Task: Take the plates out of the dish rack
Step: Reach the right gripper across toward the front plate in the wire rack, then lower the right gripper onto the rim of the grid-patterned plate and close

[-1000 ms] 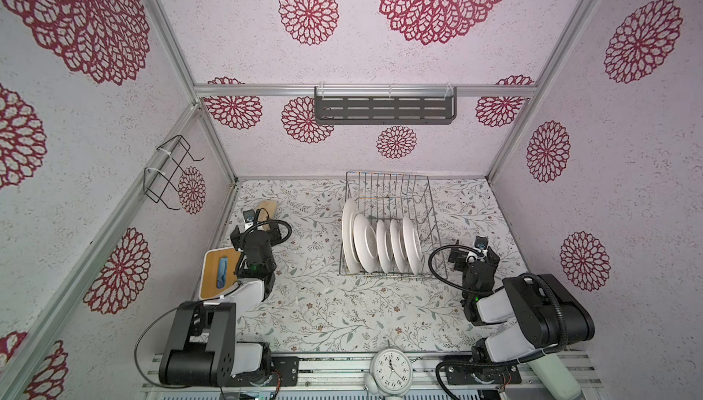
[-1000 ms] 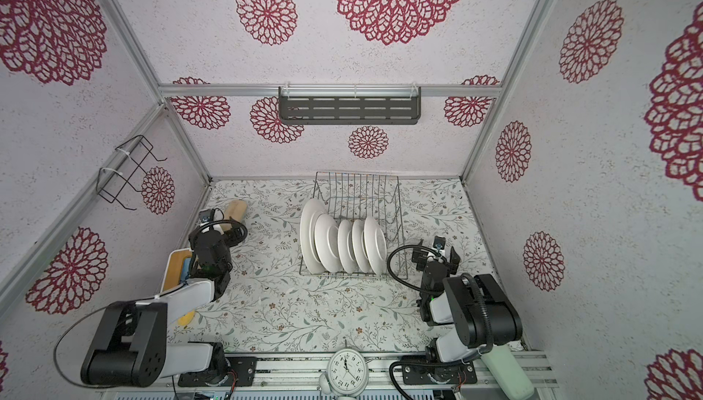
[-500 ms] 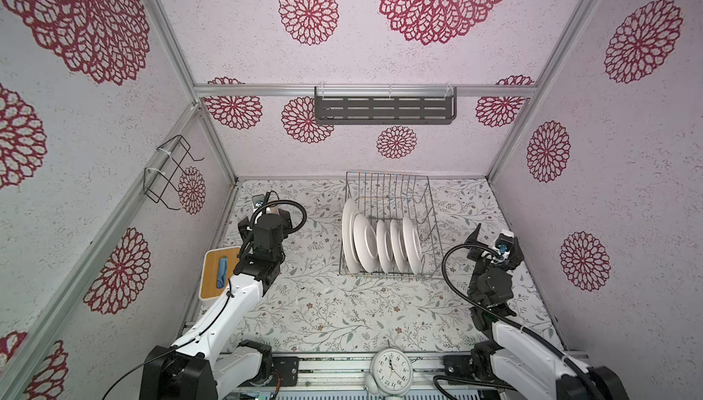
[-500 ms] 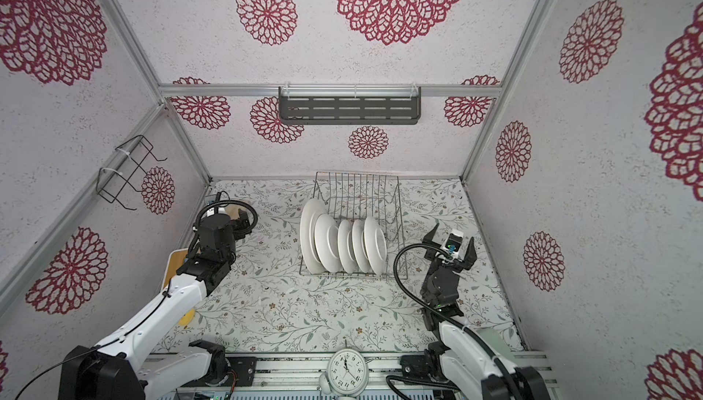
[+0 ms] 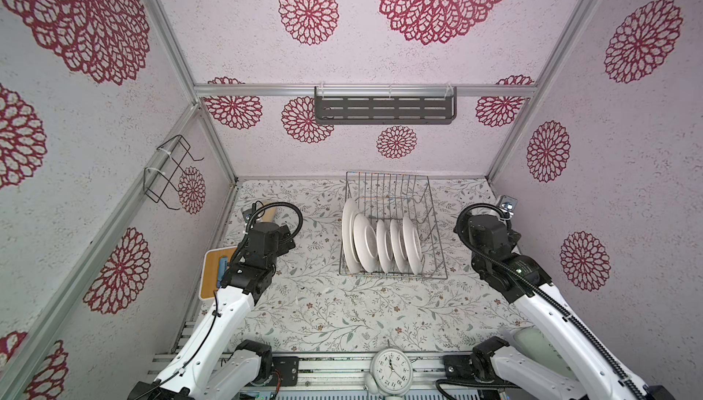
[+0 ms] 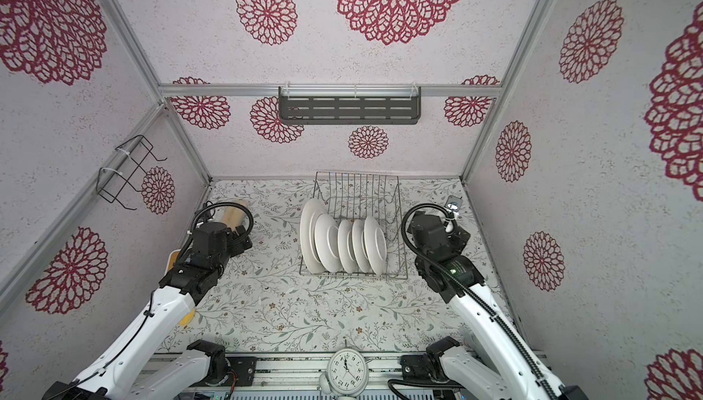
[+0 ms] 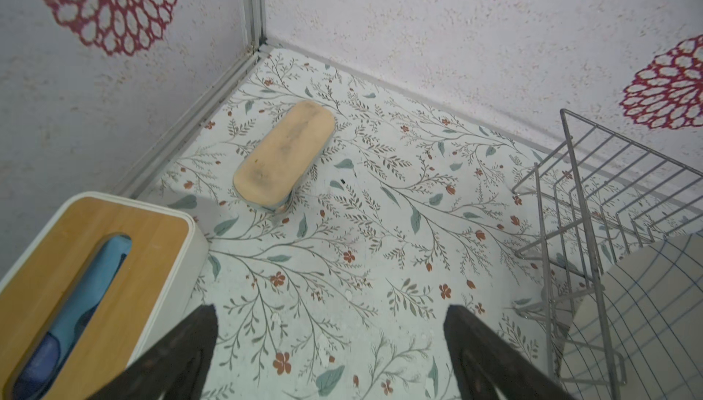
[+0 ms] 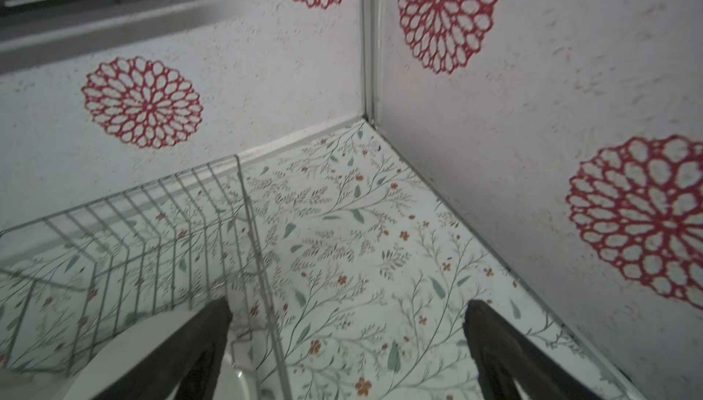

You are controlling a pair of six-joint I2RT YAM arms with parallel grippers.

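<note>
1. The dish rack (image 5: pixel 433 227) stands on the desk (image 5: pixel 323 310), close to the back wall. All five plates (image 5: pixel 380 246) stand on edge in the half of the rack nearer the arms. None has been unloaded yet.
2. Change: a second ago both arms sat folded low, already level with the rack. They have since extended and still flank it, one on each side.
3. The left pincer (image 7: pixel 329 314) is released, jaws wide and empty. It hovers beside the rack and apart from it, on the side where the large grid-lined plate (image 7: pixel 654 303) stands.
4. The right pincer (image 8: pixel 348 307) is also released and empty. It hovers clear of the rack's opposite side, with the end plate (image 8: pixel 125 356) off to the left.
5. Reading: the approach has begun but no grasp is made. The next move probably calls for lining open jaws up with a plate's upper rim.
6. A tissue box (image 7: pixel 95 265) and a tan block (image 7: pixel 285 151) lie beyond the rack's left-arm side, and neither is involved.
</note>
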